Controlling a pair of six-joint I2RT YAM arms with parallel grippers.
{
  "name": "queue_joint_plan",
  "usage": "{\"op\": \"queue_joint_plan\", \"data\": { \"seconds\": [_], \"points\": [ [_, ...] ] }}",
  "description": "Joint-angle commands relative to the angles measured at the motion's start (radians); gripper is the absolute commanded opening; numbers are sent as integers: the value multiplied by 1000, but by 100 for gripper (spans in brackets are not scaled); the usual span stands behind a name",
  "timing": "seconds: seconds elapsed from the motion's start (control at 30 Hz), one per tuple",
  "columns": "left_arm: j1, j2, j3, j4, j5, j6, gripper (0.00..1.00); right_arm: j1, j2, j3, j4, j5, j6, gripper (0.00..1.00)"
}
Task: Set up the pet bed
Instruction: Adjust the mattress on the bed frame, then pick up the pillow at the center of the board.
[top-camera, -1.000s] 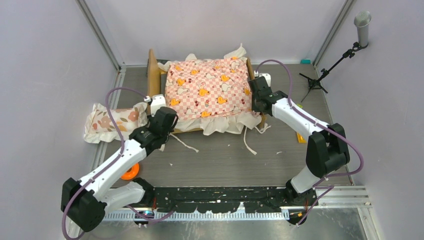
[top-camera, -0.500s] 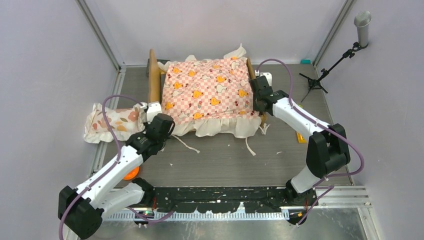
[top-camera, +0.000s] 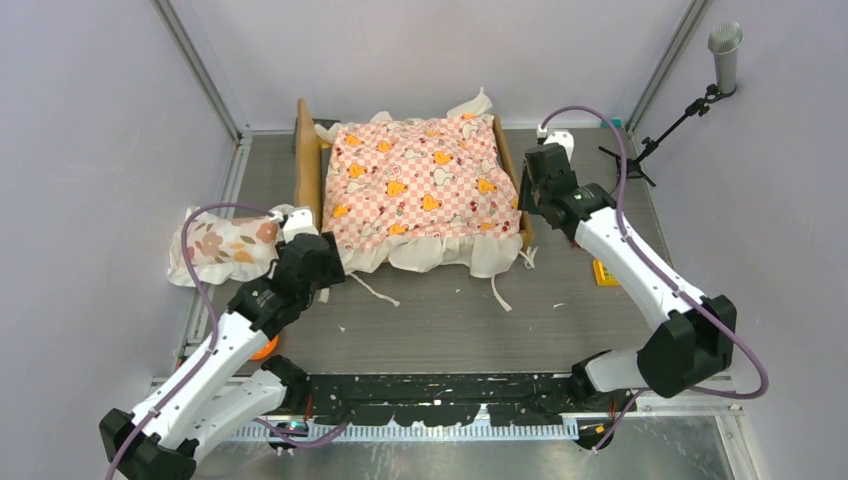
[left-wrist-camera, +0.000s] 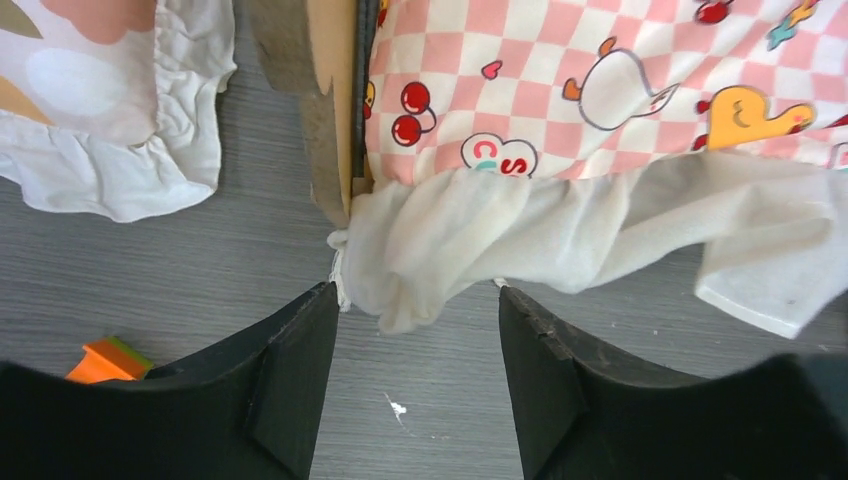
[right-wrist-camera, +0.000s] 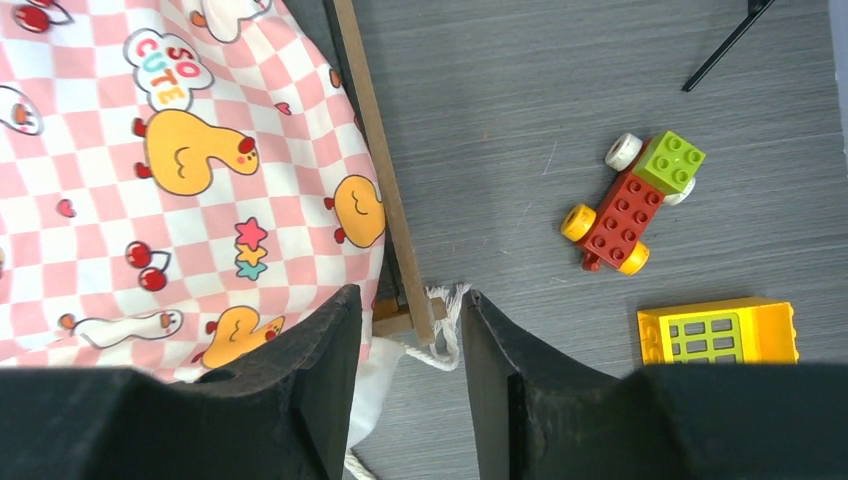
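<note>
Top external: grey wood-grain bench (top-camera: 450, 320), pale lilac walls (top-camera: 90, 120); left pincer (left-wrist-camera: 418, 300) and right pincer (right-wrist-camera: 410, 300) open beside pet bed (top-camera: 308, 160).

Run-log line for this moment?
left gripper: open, at sheet ruffle | right gripper: open, over pet bed corner | sheet: spread on bed | pillow: beside bed

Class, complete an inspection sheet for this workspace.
Surface: grey wood-grain table, white specks.
Job's things: tan wooden pet bed under pink-checkered ruffled sheet; floral ruffled pillow left of bed.
Clutter: red-and-green brick car, yellow brick right; orange piece near left arm.
Tools: left tool open at sheet's ruffle; right tool open at bed corner; both empty.
Cables: purple cable loops on each arm.
Surroundings: pale walls; grey microphone on black stand.
</note>
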Motion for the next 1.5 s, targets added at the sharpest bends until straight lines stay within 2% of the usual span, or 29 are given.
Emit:
{"op": "queue_joint_plan", "data": {
  "seconds": [0.0, 0.17, 0.23, 0.33, 0.4, 0.63, 0.7, 0.8, 0.9, 1.0, 1.17, 1.47],
  "points": [
    [7, -76, 132, -60, -31, 3, 64, -2, -96, 19, -12, -1, 26, 47],
    [7, -158, 290, -114, -161, 67, 65, -1, -143, 6, -27, -26, 32, 48],
    [8, -98, 384, -167, -238, 80, 69, -1, -154, 0, -28, -34, 34, 48],
    [41, 42, 474, -181, -305, 87, 81, -1, -164, -9, -27, -53, 36, 48],
    [147, 137, 519, -180, -240, 73, 86, -1, -168, -18, -26, -73, 40, 48],
    [754, 322, 503, -65, 129, -101, 91, -2, -168, -59, -10, -129, 53, 48],
    [863, 359, 493, -49, 190, -153, 91, -1, -163, -65, -8, -142, 55, 48],
    [954, 398, 433, 24, 215, -234, 92, -1, -156, -74, -2, -158, 57, 48],
    [979, 467, 406, 53, 194, -307, 95, -2, -153, -83, 2, -161, 56, 48],
    [980, 569, 443, 7, 153, -354, 99, -2, -150, -87, 4, -169, 57, 48],
    [980, 717, 469, 24, 179, -369, 100, -1, -149, -90, 3, -178, 59, 48],
    [980, 850, 464, 70, 137, -394, 100, -2, -148, -90, 1, -176, 62, 48]
  ]
}}
